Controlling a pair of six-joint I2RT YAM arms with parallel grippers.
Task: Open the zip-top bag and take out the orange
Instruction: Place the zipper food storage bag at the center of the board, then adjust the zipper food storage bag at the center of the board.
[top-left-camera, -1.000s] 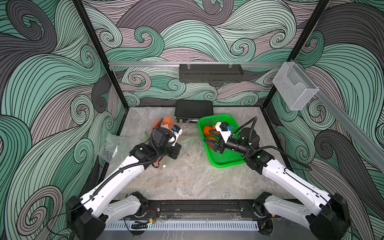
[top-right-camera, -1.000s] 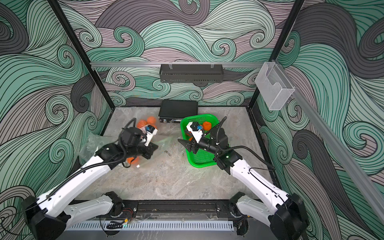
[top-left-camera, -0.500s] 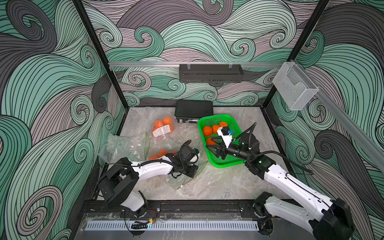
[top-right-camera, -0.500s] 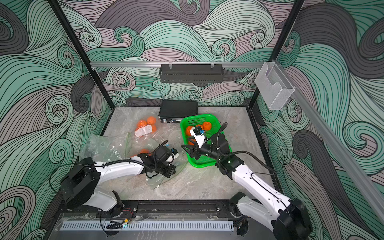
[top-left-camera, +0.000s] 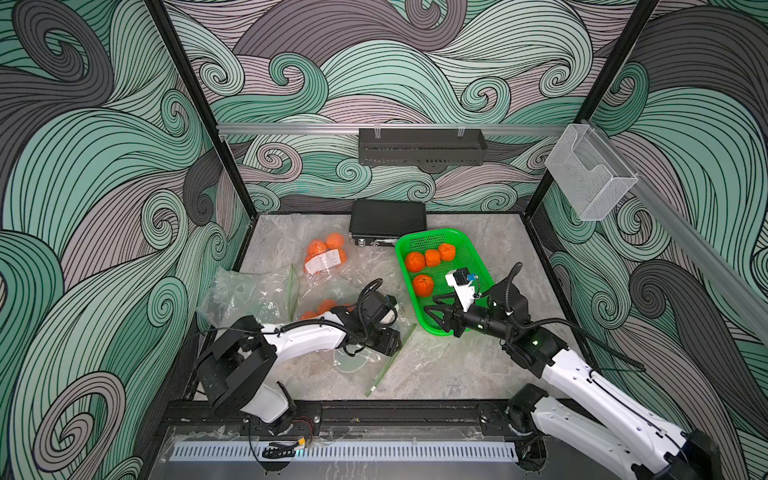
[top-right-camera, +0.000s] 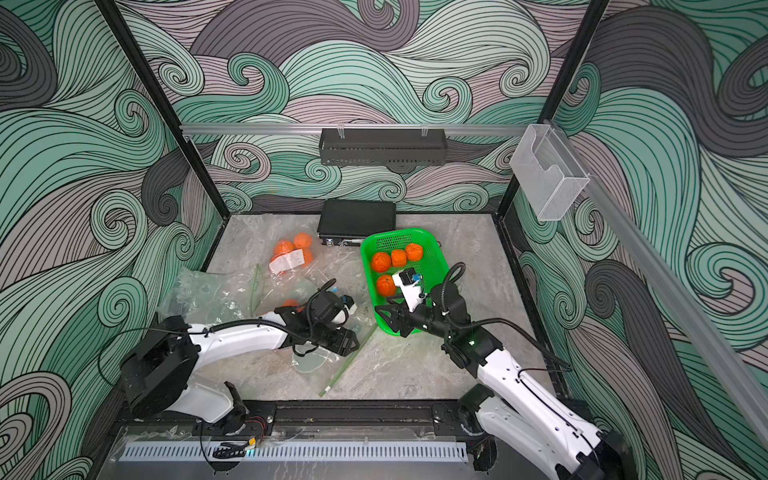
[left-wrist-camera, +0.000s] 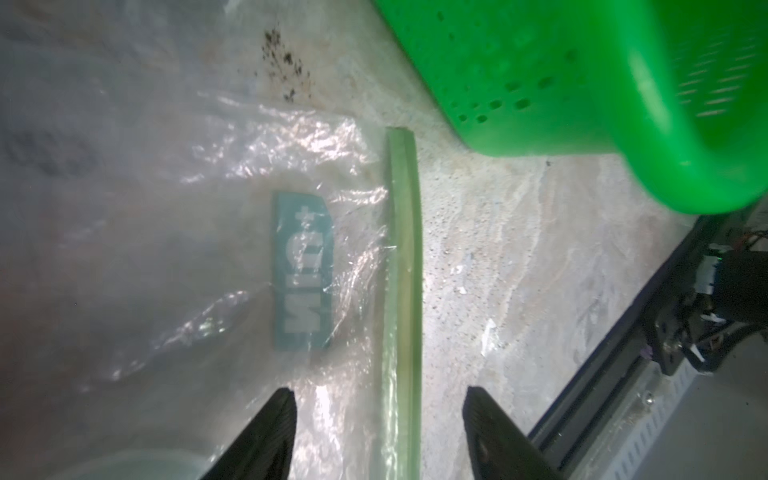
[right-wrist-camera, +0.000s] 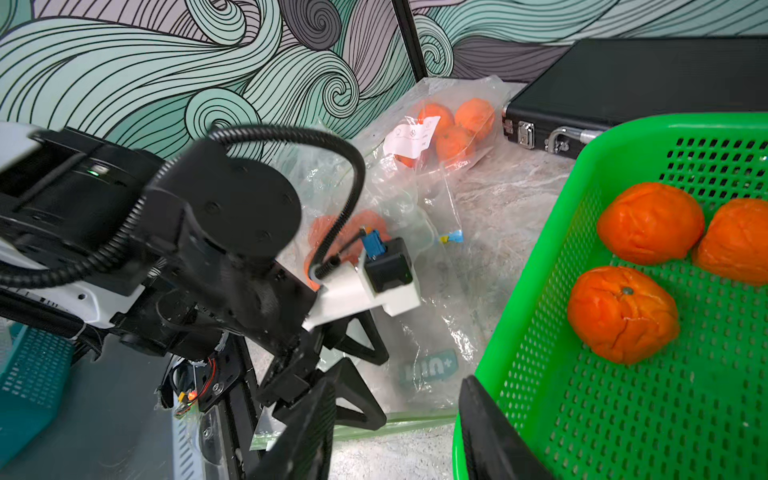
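Observation:
The clear zip-top bag (top-left-camera: 365, 361) lies flat near the table's front middle, its green zip strip (left-wrist-camera: 401, 270) running along its right edge. Oranges (top-left-camera: 326, 306) show inside it, partly hidden behind my left arm. My left gripper (left-wrist-camera: 376, 395) hovers low over the bag, open, with one finger on either side of the zip strip (top-left-camera: 384, 370). My right gripper (top-left-camera: 438, 318) hangs open and empty at the front left corner of the green basket (top-left-camera: 478, 266). In the right wrist view it (right-wrist-camera: 395, 386) faces the left gripper and the zip strip (right-wrist-camera: 415, 419).
The green basket (top-right-camera: 436, 257) holds several loose oranges (top-left-camera: 423, 284). A second bag of oranges with a white label (top-left-camera: 326, 257) lies at the back. Crumpled empty bags (top-left-camera: 237, 291) sit at the left wall. A black case (top-left-camera: 388, 218) stands against the back wall.
My left arm lowered the front bag's raised zip edge to the table and its jaws have opened. My right gripper moved to the basket's front left corner, its jaws narrowing somewhat.

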